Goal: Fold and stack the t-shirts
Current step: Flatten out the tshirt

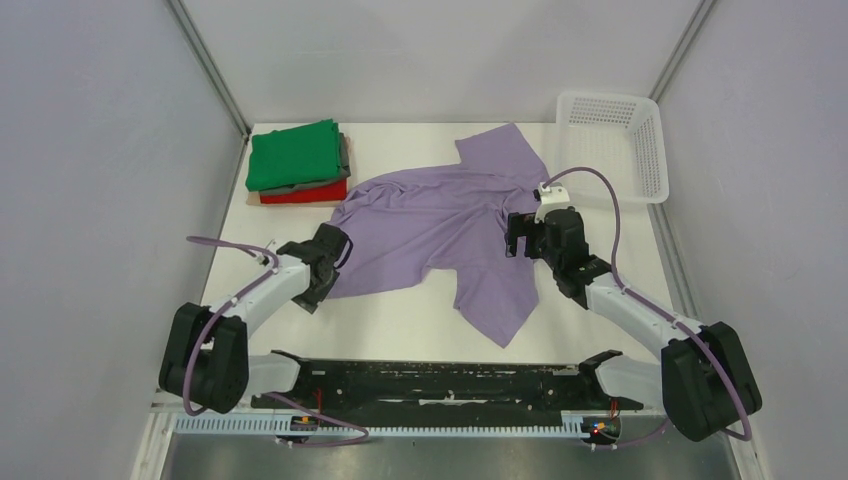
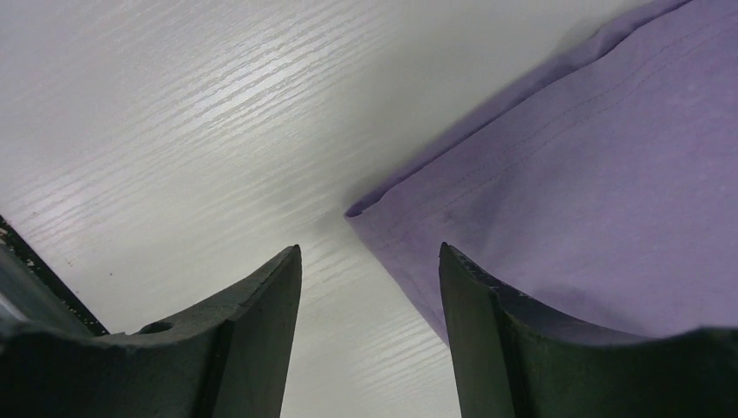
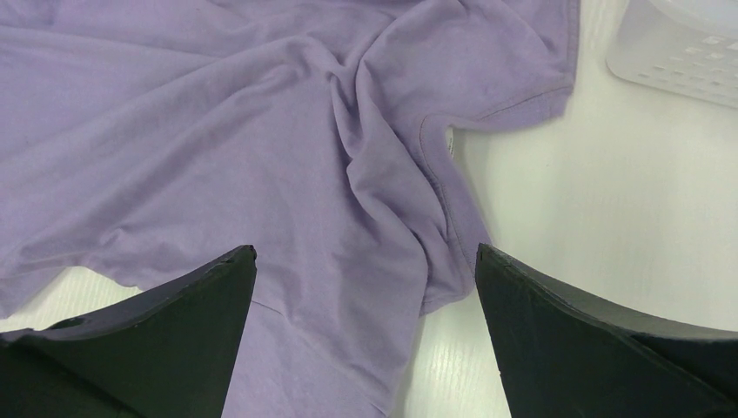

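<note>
A large lavender t-shirt (image 1: 440,225) lies crumpled and spread across the middle of the table. At the back left, folded green (image 1: 295,155), grey (image 1: 345,160) and red (image 1: 305,195) t-shirts form a stack, green on top. My left gripper (image 1: 335,245) sits low at the lavender shirt's left hem; in the left wrist view its jaws (image 2: 370,248) stand apart, with a hem corner (image 2: 592,157) reaching between the tips and bare table below. My right gripper (image 1: 520,232) hovers open over the shirt's right side, its jaws (image 3: 365,248) wide above wrinkled cloth (image 3: 218,131) near a sleeve.
A white mesh basket (image 1: 612,140) stands at the back right, its corner also showing in the right wrist view as the basket (image 3: 679,52). Grey walls enclose the white table (image 1: 400,330) on three sides. The arm bases and a black rail run along the near edge.
</note>
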You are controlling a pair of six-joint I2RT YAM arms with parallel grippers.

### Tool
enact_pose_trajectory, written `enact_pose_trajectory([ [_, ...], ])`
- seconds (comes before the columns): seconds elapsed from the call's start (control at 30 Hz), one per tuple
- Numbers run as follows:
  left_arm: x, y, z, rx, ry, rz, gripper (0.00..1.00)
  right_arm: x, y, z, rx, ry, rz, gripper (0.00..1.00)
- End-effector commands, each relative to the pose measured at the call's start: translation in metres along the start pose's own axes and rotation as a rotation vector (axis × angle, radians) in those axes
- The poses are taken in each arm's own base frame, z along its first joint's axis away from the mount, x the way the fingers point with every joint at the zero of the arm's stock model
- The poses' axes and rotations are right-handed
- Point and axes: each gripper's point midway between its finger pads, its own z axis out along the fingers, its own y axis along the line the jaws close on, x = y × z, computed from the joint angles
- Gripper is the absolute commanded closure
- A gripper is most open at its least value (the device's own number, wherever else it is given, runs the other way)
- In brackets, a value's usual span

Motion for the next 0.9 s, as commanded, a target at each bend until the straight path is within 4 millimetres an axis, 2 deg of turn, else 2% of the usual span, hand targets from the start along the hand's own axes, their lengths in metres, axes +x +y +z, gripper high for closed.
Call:
enact_pose_trajectory([
  [0.0,-0.009,-0.016,0.006,0.036,-0.039,-0.118,0.36,-0.014,0.002,0.0,-0.008,-0.04,0.009,0.01],
  [0.37,0.008,-0.01,0.029,-0.018,0.039,-0.12,0.42,-0.012,0.007,0.005,-0.031,-0.028,0.009,0.01],
  [0.47,0.014,-0.009,0.033,-0.032,0.075,-0.119,0.51,-0.012,0.009,0.007,-0.033,-0.025,0.017,0.01],
  [0.53,0.02,-0.014,0.036,-0.017,0.112,-0.106,0.6,-0.013,0.017,0.009,-0.075,-0.015,0.019,0.01],
  [0.73,0.024,-0.014,0.039,-0.065,0.136,-0.055,0.98,-0.006,0.019,0.016,-0.078,0.02,0.014,0.01],
  [0.87,0.024,-0.02,0.038,-0.035,0.145,-0.051,0.98,-0.009,0.024,0.018,-0.098,0.014,0.008,0.01],
])
